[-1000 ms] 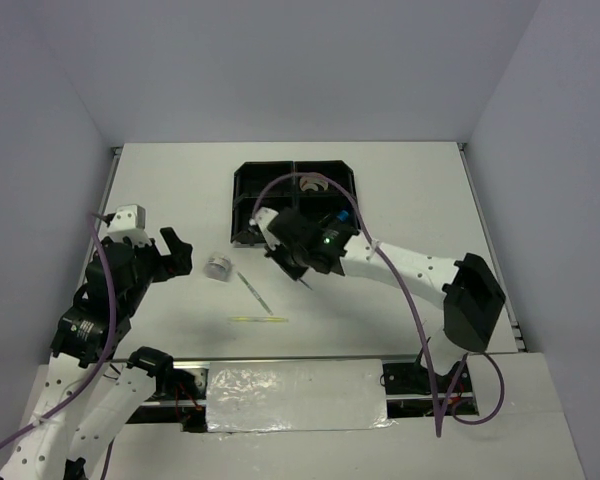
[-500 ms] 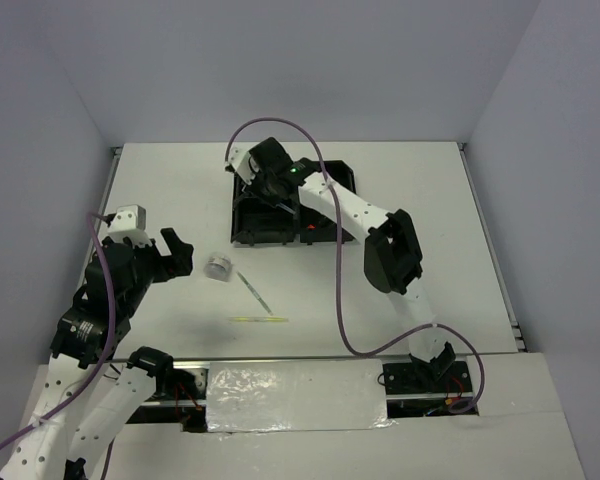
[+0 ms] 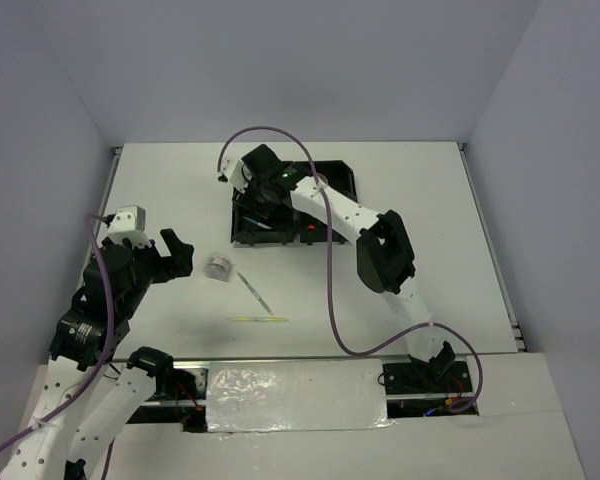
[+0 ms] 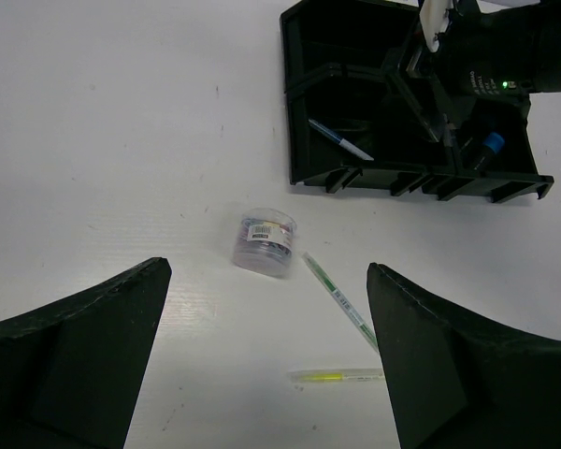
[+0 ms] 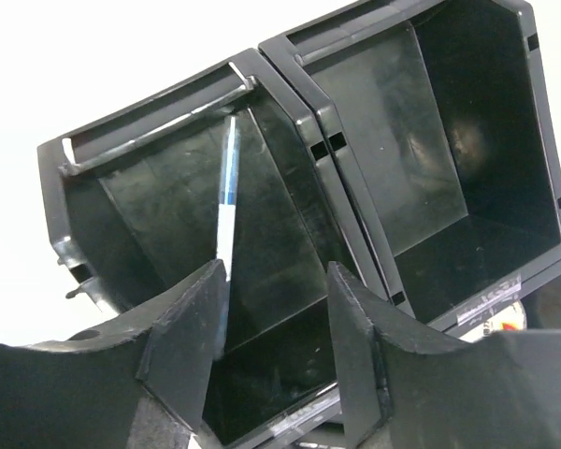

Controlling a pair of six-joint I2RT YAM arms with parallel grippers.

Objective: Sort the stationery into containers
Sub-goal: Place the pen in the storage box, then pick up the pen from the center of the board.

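Right gripper (image 5: 269, 351) fingers spread, holding nothing; just past them a skinny white pen (image 5: 226, 201) with a blue band leans in the tray (image 5: 329, 140). Left gripper (image 4: 266, 360) gaping wide too.

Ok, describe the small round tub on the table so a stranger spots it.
Find the black tray far across the white table. Nearer than its left corner lies the round tub, beside a thin grey pen and a yellow-green stick. Outside the tray, it alone is round.
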